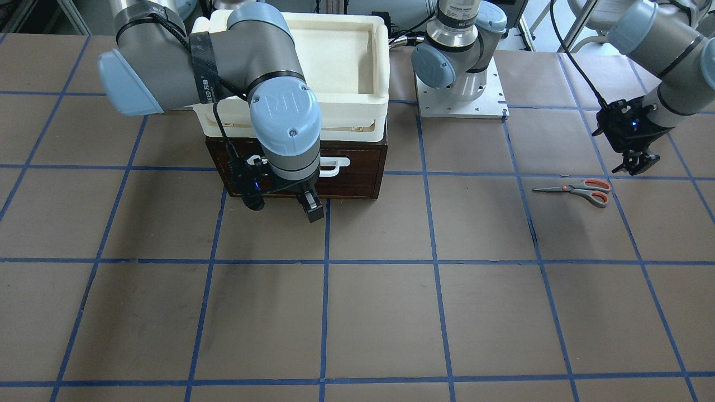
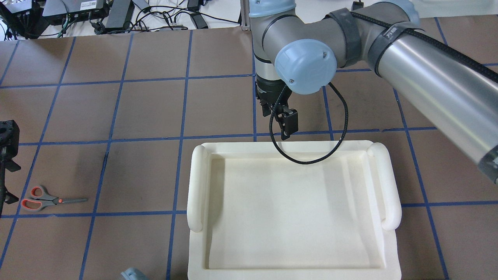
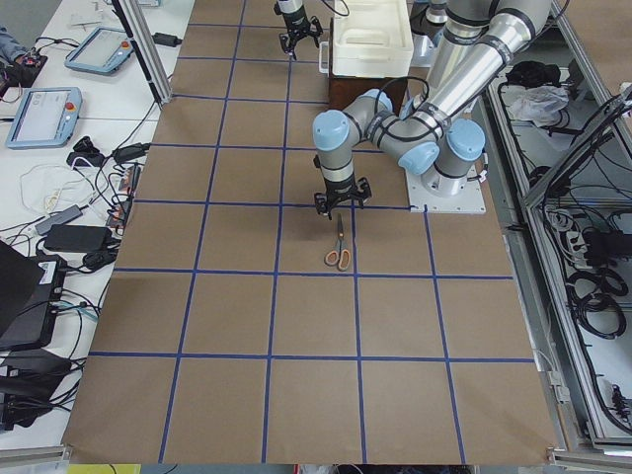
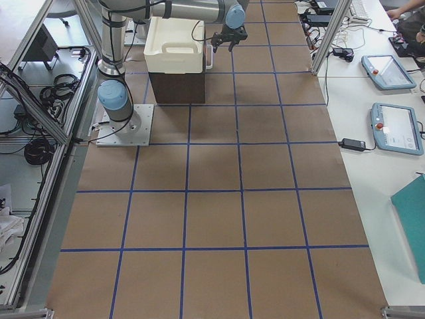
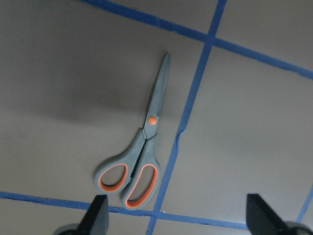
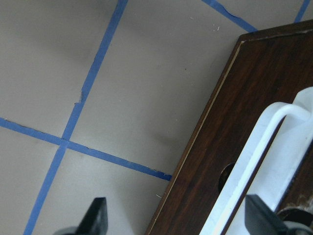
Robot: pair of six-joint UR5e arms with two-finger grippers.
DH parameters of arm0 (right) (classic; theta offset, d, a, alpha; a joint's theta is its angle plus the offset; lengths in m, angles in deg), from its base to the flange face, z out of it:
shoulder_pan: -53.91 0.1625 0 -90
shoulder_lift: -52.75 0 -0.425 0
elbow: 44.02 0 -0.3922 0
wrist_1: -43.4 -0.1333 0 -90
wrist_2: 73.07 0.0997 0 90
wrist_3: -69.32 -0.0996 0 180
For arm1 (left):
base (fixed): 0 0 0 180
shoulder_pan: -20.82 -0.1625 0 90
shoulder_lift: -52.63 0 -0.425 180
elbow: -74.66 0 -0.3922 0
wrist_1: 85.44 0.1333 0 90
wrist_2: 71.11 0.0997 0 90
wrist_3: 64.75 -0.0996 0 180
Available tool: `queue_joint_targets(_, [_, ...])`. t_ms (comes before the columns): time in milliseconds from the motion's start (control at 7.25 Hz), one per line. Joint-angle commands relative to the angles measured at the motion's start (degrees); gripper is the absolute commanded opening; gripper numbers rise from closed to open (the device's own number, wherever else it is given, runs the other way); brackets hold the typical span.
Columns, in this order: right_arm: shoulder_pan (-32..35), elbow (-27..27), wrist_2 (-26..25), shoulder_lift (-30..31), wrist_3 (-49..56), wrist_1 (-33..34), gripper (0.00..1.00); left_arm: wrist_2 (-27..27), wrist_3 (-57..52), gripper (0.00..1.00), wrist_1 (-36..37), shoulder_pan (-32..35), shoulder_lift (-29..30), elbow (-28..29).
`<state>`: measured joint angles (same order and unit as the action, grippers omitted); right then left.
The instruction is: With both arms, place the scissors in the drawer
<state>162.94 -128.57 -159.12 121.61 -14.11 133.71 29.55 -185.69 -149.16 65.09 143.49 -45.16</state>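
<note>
The scissors (image 1: pixel 575 191) lie flat and closed on the brown table, handles toward the table's left end; they also show in the overhead view (image 2: pixel 42 199). My left gripper (image 1: pixel 637 163) hovers open just behind the handles. In the left wrist view the scissors (image 5: pixel 142 152) lie ahead of the spread fingertips (image 5: pixel 96 215). The dark brown drawer (image 1: pixel 346 167) looks shut, its white bar handle (image 1: pixel 334 166) facing forward. My right gripper (image 1: pixel 306 202) hangs open just in front of it. The right wrist view shows the drawer front (image 6: pixel 230 137) and handle (image 6: pixel 264 161) beside the open fingertips (image 6: pixel 96 215).
A cream-white plastic tray (image 1: pixel 380 61) sits on top of the drawer cabinet and hides it in the overhead view (image 2: pixel 196 186). The left arm's base plate (image 1: pixel 463 97) stands between the cabinet and the scissors. Blue tape lines grid the brown tabletop.
</note>
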Motion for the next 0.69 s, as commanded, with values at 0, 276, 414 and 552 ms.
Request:
queue_joint_targets(0, [0.04, 0.00, 1.75, -1.61, -0.32, -0.22, 1.00, -2.47, -10.06, 1.00, 12.78, -4.17, 5.62, -5.66])
queue_joint_targets(276, [0.04, 0.00, 2.89, -1.62, -1.98, -2.15, 1.00, -6.94, -15.35, 1.00, 19.14, -4.89, 8.00, -8.49])
queue_joint_targets(414, [-0.04, 0.00, 2.90, -1.62, -3.56, -2.68, 1.00, -7.32, -17.04, 1.00, 19.42, -5.15, 8.45, -8.94])
queue_joint_targets(552, [-0.04, 0.00, 2.81, -1.62, -3.92, -3.46, 1.00, -7.85, -20.36, 1.00, 19.51, -5.50, 8.54, -9.29])
